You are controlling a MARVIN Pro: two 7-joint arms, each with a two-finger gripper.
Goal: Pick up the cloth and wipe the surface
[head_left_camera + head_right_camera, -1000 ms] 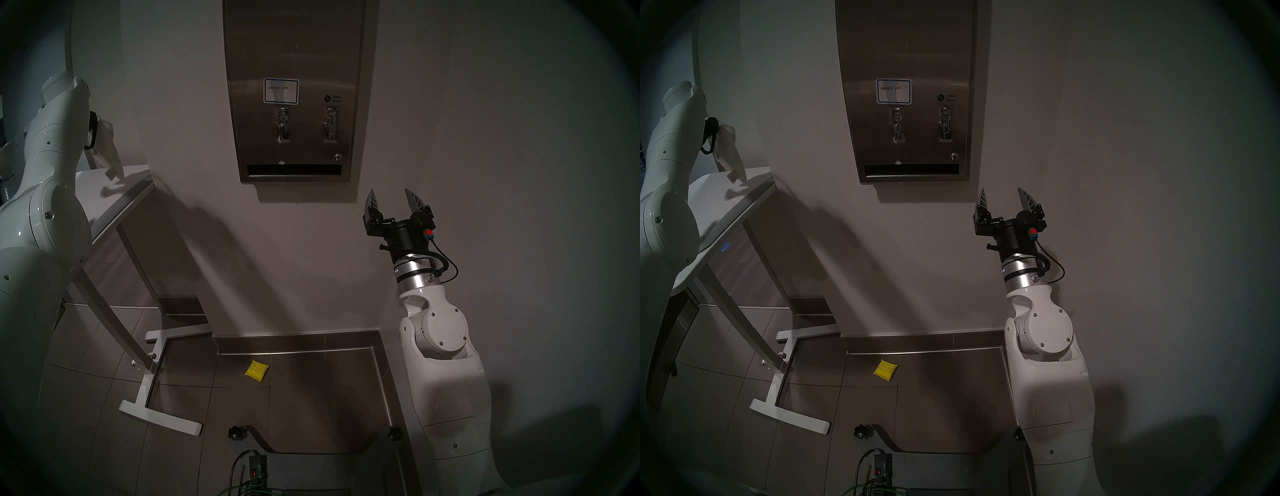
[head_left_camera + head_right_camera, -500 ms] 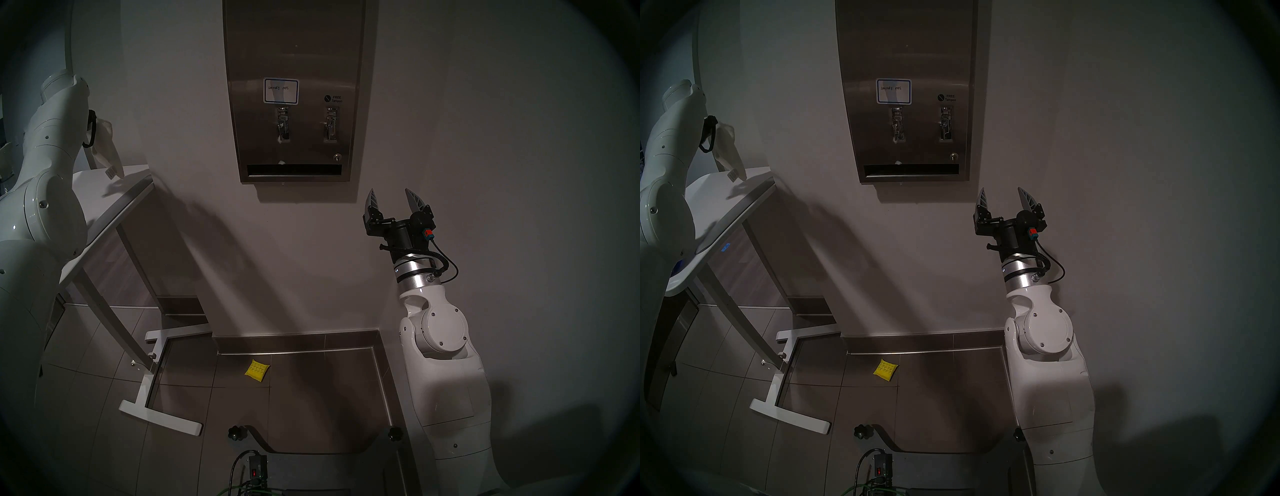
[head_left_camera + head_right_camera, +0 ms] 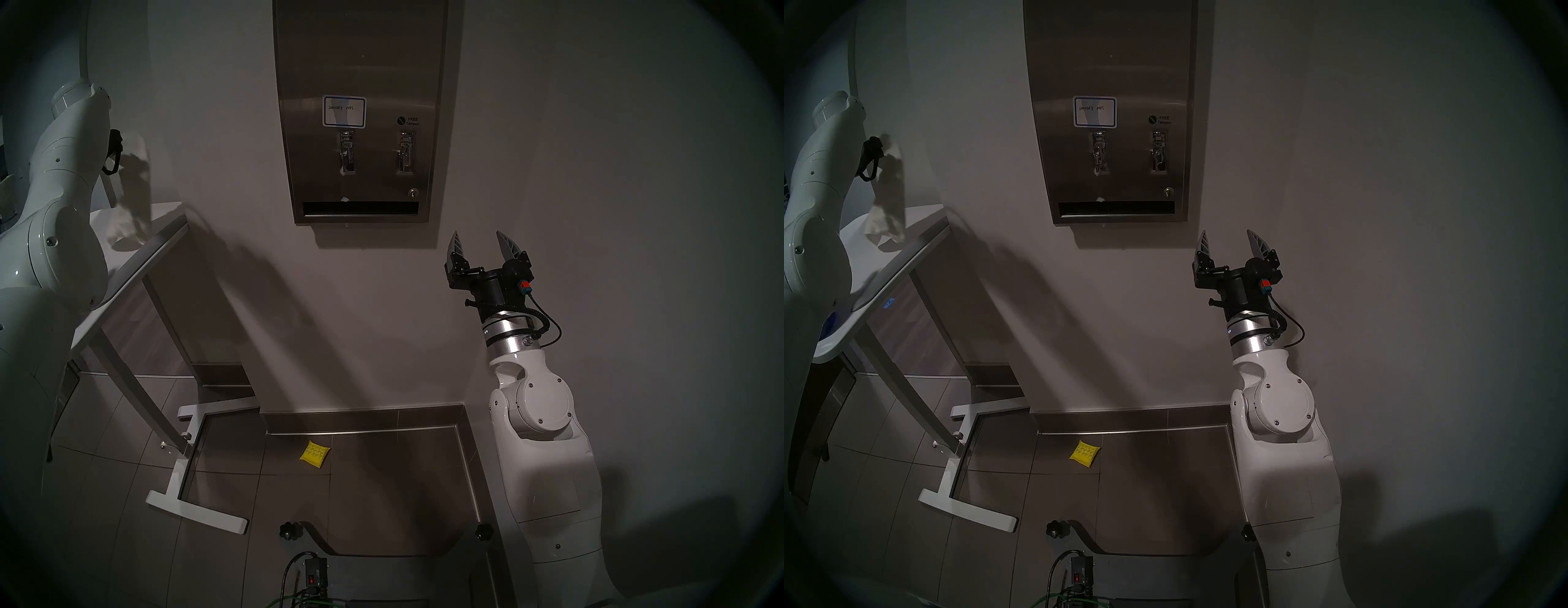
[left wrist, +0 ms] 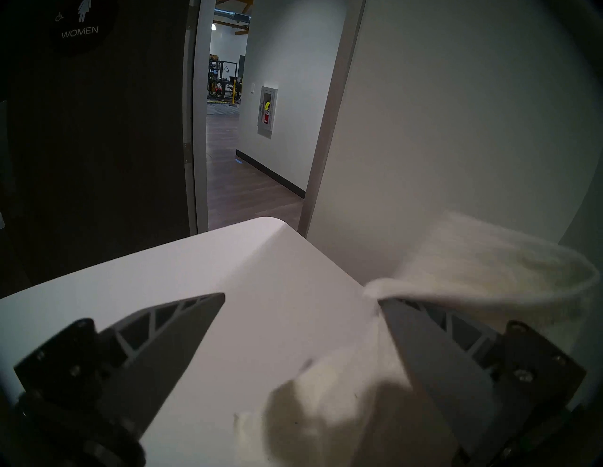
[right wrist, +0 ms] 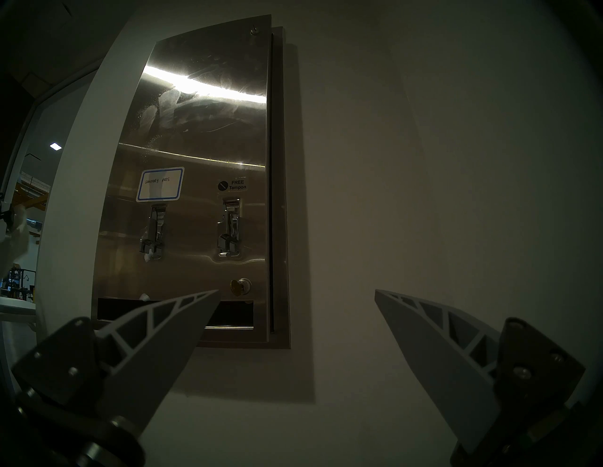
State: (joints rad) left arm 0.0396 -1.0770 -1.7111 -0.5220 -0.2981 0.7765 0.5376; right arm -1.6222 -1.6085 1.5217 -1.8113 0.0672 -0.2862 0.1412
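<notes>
Right wrist, dispenser (image 5: 195,137), "FREE Tampon" label (image 5: 233,185)

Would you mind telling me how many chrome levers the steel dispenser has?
2: the left lever sits below the blue-bordered label, the right lever below the FREE Tampon sticker. None seems hidden.

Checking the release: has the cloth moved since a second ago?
Yes. The cloth hung bunched at the left gripper above the white tabletop; now it has spread and dropped, its lower end at the tabletop's edge.
</notes>
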